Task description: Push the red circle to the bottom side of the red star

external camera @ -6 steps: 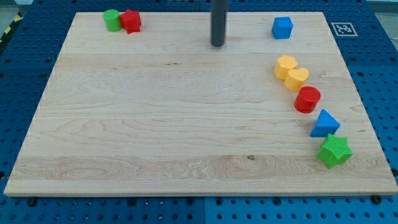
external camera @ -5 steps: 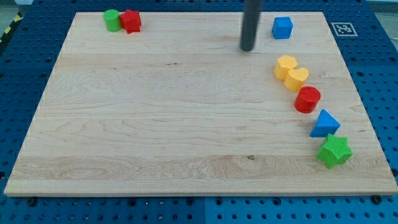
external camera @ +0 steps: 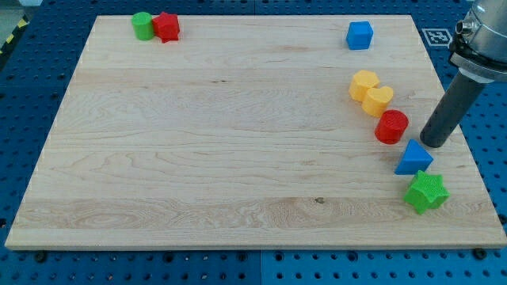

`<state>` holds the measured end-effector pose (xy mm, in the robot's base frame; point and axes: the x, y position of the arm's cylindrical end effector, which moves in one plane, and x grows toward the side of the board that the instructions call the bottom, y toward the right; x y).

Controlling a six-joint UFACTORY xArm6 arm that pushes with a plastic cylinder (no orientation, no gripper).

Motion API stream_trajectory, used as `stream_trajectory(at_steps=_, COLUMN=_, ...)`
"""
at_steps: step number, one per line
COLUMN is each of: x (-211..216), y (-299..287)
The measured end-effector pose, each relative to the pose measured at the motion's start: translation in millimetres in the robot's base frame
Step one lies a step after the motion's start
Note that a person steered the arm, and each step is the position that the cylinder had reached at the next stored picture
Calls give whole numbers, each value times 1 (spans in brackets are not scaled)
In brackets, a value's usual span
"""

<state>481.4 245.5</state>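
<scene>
The red circle [external camera: 391, 127] lies near the view's right edge of the wooden board. The red star [external camera: 166, 27] sits at the view's top left, touching a green circle [external camera: 142, 25]. My tip [external camera: 434, 143] rests on the board just to the right of the red circle, a small gap apart, and just above the blue triangle [external camera: 413, 157].
A yellow hexagon [external camera: 364, 84] and a yellow heart [external camera: 379, 100] lie touching just above the red circle. A blue cube [external camera: 360, 35] sits at the top right. A green star [external camera: 426, 191] lies below the blue triangle. The board's right edge [external camera: 455, 119] is close to my tip.
My tip has moved from the top middle of the board to the right and down, ending beside the red circle's right side. No block has moved.
</scene>
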Motion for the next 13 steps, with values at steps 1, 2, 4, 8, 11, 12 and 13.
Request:
stream_trajectory(at_steps=1, x=0, y=0)
stream_trajectory(at_steps=2, x=2, y=0)
stream_trajectory(at_steps=4, x=-9, y=-29)
stream_trajectory(at_steps=8, x=-56, y=-192)
stream_trajectory(at_steps=11, x=-92, y=-338)
stream_trajectory(at_steps=12, x=-92, y=-366)
stream_trajectory(at_steps=13, x=-91, y=-387)
